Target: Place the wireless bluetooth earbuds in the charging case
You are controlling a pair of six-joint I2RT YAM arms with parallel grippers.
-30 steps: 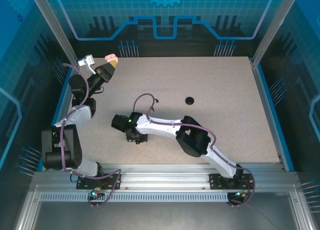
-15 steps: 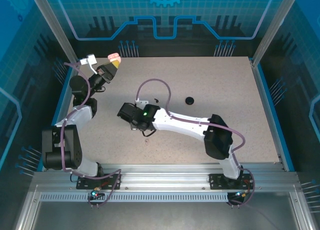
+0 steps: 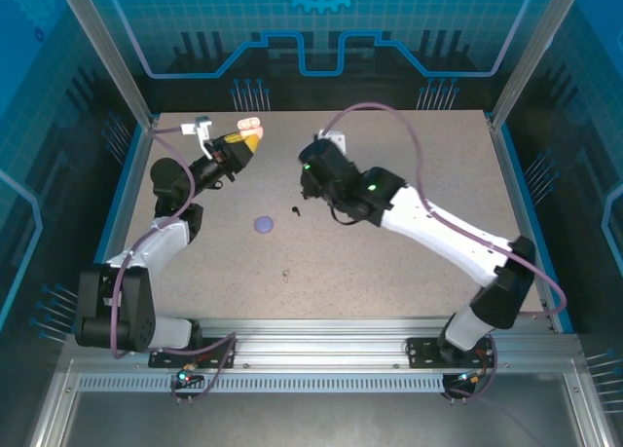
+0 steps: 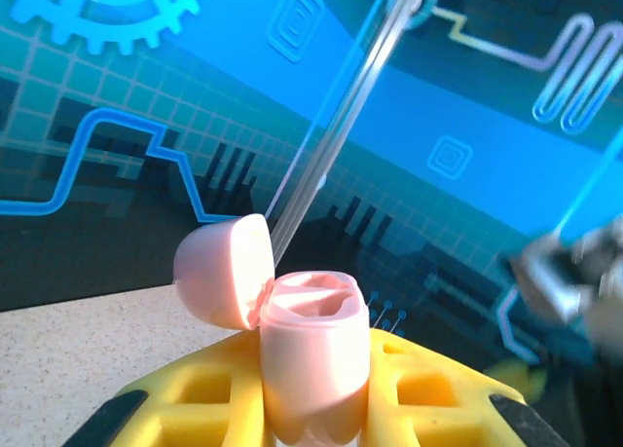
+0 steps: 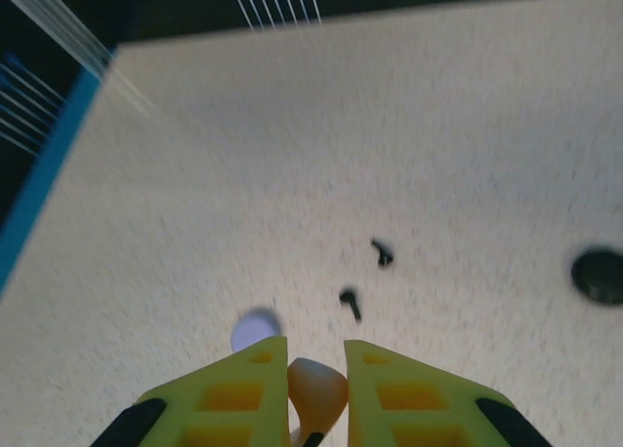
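My left gripper (image 3: 247,137) is raised at the back left, shut on a pale pink charging case (image 4: 313,354). The case stands upright between the yellow fingers (image 4: 190,403) with its lid (image 4: 222,272) hinged open to the left, so both sockets show. My right gripper (image 3: 306,190) hovers over the middle of the table to the right of the case. It is shut on a pale pink earbud (image 5: 316,389) pinched between its yellow fingers (image 5: 238,389). Two black earbuds (image 5: 350,304) (image 5: 382,254) lie loose on the table ahead of it.
A round lavender case (image 3: 264,224) lies shut on the table below and between the two grippers. A round black case (image 5: 599,275) sits to the right. A tiny speck of a thing (image 3: 286,274) lies nearer the front edge. Blue walls and posts ring the table (image 3: 428,145).
My right arm has swung from the front-left middle up toward the back centre, uncovering the lavender case. The left gripper has shifted a little right and forward with the pink case.
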